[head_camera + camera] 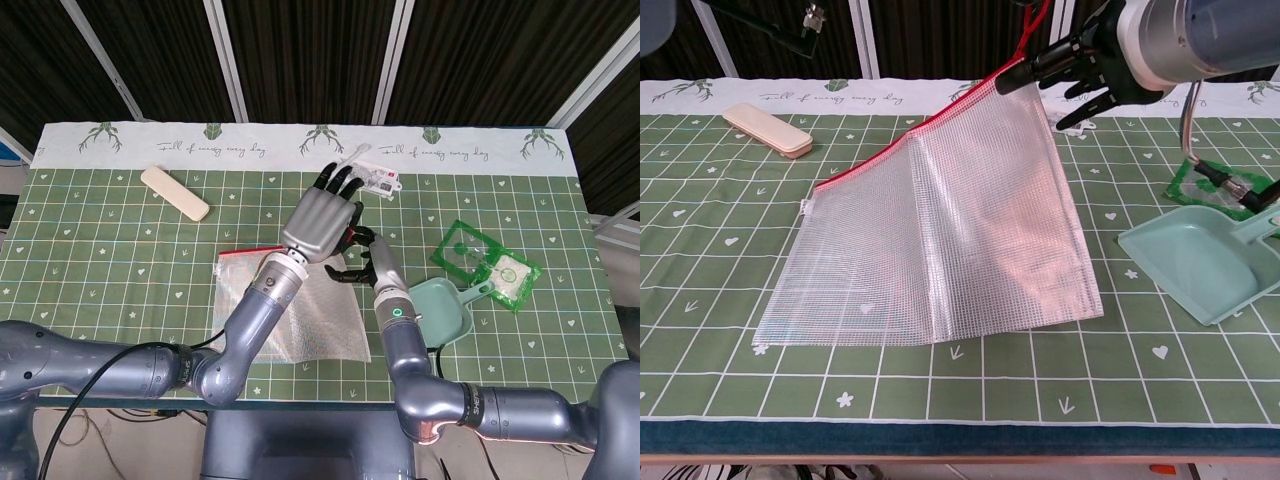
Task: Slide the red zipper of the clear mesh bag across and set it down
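Observation:
The clear mesh bag (940, 230) hangs by its top right corner, with its lower edge still on the table. Its red zipper edge (900, 140) slopes up to that corner, and a red pull cord (1037, 25) runs up out of the chest view. In the head view my left hand (322, 218) is raised over that corner, back towards the camera. It hides the pull, which it appears to hold. My right hand (1090, 65) has its fingers apart, with one dark fingertip (1028, 72) touching the lifted corner. It also shows just below the left hand (358, 262) in the head view.
A beige case (765, 130) lies at the back left. A teal dustpan (1195, 260) sits to the right of the bag, with green packets (490, 262) beyond it. A white packet (365, 175) lies near the table's far edge.

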Motion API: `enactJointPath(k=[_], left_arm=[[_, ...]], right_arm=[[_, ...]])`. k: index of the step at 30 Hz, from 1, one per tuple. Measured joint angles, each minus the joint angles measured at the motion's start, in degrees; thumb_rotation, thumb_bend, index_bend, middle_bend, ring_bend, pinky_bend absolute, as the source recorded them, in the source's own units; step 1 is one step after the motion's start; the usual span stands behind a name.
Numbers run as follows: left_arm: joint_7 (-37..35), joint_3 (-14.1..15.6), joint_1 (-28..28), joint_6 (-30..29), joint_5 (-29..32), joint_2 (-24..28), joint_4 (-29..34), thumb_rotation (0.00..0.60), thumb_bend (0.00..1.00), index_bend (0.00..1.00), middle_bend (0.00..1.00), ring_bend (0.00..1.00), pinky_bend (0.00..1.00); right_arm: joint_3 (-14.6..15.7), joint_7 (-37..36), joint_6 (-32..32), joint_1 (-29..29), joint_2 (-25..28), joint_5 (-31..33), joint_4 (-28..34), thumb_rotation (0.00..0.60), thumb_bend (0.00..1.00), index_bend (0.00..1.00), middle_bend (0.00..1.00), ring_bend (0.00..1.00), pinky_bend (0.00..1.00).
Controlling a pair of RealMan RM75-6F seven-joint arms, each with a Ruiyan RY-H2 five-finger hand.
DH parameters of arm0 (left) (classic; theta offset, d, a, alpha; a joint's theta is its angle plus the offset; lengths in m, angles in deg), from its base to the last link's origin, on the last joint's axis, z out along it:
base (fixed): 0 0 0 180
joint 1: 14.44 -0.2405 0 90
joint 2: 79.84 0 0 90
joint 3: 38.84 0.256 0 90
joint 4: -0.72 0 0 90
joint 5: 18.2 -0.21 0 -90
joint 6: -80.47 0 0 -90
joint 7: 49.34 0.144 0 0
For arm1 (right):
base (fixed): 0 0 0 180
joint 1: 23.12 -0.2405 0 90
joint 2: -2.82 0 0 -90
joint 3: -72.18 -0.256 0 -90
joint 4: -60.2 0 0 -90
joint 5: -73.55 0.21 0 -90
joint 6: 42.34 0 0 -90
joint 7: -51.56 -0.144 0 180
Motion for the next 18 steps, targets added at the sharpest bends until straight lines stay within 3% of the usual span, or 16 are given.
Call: enactJointPath(k=[18], left_arm=[[-1.01, 0.70, -0.21, 0.10, 0.19, 1.09, 0.42, 0.600, 0.46, 0.63, 0.16, 0.00, 0.00]], right_arm=[[-1.06, 0.82, 0.42, 0.53, 0.09, 0.87, 0.33, 0.600, 0.43, 0.63, 0.19, 0.00, 0.22]])
